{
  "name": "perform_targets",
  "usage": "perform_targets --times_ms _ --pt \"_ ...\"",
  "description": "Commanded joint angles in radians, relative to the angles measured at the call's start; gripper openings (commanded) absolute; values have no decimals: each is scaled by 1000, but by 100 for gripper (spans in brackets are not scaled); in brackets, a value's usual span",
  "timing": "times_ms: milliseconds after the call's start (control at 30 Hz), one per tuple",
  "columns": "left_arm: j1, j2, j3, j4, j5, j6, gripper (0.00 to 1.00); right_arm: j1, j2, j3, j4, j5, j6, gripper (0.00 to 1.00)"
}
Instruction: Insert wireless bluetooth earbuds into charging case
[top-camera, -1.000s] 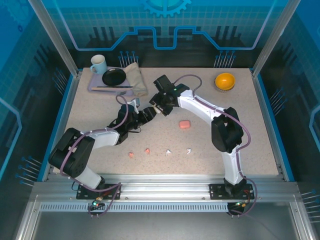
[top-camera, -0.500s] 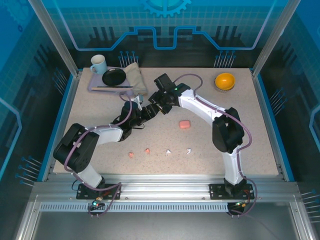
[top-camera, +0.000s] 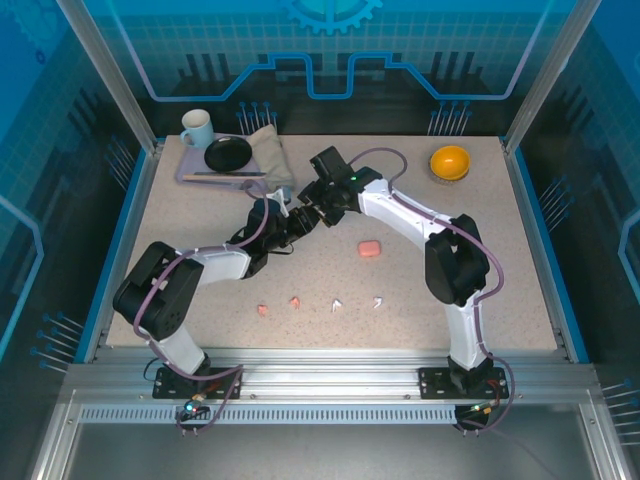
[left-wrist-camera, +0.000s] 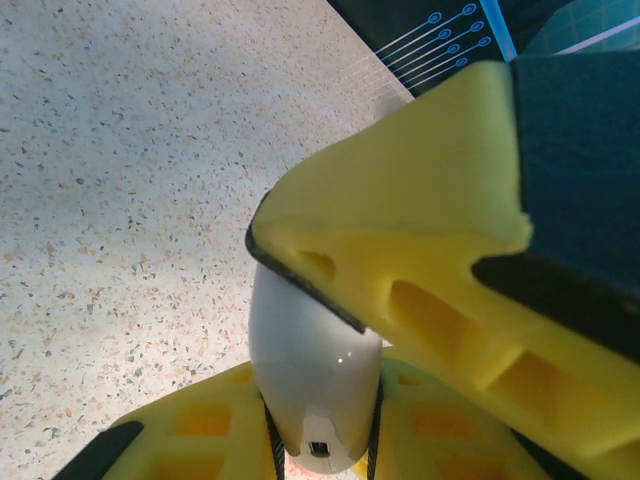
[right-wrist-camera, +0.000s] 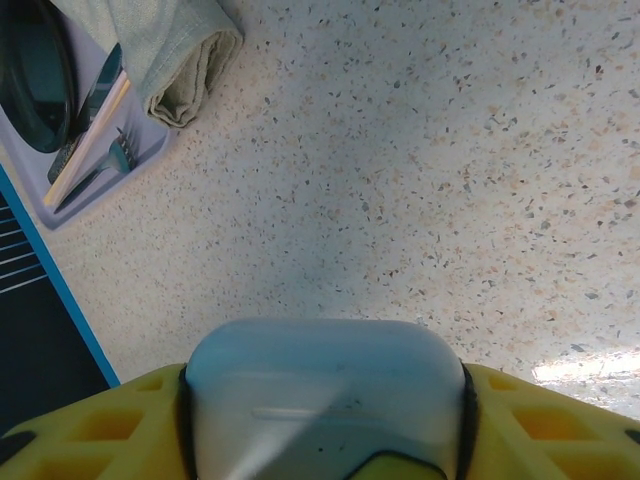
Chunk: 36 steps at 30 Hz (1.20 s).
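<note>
Left gripper (left-wrist-camera: 318, 425): its yellow fingers are sitting close together and pinching the white case (left-wrist-camera: 312, 345) across its narrow sides, with the port end facing the wrist camera.
Right gripper (right-wrist-camera: 325, 410): its fingers are standing about half spread and clamping the same white case across its broad side.
White case: glossy, rounded and closed, it is being gripped by both grippers at once, over the table (top-camera: 480, 270) just left of centre and toward the far side.
Earbuds: four are lying in a row near the front edge, two pink earbuds (top-camera: 295, 301) on the left and two white earbuds (top-camera: 337, 304) on the right, all apart from each other and from both cases.
Pink case (top-camera: 369, 248): it is lying closed on the table, right of the grippers and beyond the row.
Orange bowl (top-camera: 450, 161): it is standing at the far right.
Tray (top-camera: 186, 168): it is sitting at the far left, carrying a mug (top-camera: 197, 128), a black plate (top-camera: 228, 153), chopsticks (top-camera: 225, 175) and a folded cloth (top-camera: 270, 155).
</note>
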Motion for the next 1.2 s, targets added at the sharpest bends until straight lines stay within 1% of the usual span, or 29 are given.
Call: perform_targets --times_ms 0,67,100,167,267,333,433,500,533,600,700,767,833,900,1167 --pt "3 4 37 8 -20 14 14 -1 -47 -18 -25 -24 0 60" --pt "3 -9 36 -6 -18 19 11 -11 -56 -15 -25 -24 -10 68" --pt "2 -17 34 -14 -17 23 10 -17 -64 -12 -28 -23 -15 74" --pt "4 -32 34 -38 -13 33 9 -33 -85 -17 -24 -25 -33 81" --pt "7 -68 37 -93 14 60 6 -66 -152 -50 -29 -22 -95 86" --pt "17 -96 47 -140 64 98 4 -98 -222 -107 -13 -22 -154 88" --pt "47 -126 83 -229 223 169 4 -157 -340 -246 86 -64 -317 90" --pt "66 -133 132 -298 365 221 4 -209 -419 -375 241 -179 -468 89" --pt "71 -136 152 -338 421 249 4 -232 -445 -427 308 -225 -526 89" --pt "73 -143 206 -455 514 324 3 -275 -499 -519 427 -371 -644 88" --pt "72 -156 268 -602 603 412 3 -294 -558 -588 463 -464 -790 87" --pt "72 -160 302 -677 641 458 3 -294 -582 -624 498 -521 -840 87" --pt "72 -157 331 -734 676 488 3 -294 -595 -653 543 -564 -842 85" --pt "73 -153 353 -778 681 507 4 -288 -597 -674 586 -606 -836 84" --pt "73 -131 404 -804 690 507 4 -239 -578 -704 607 -603 -841 81"
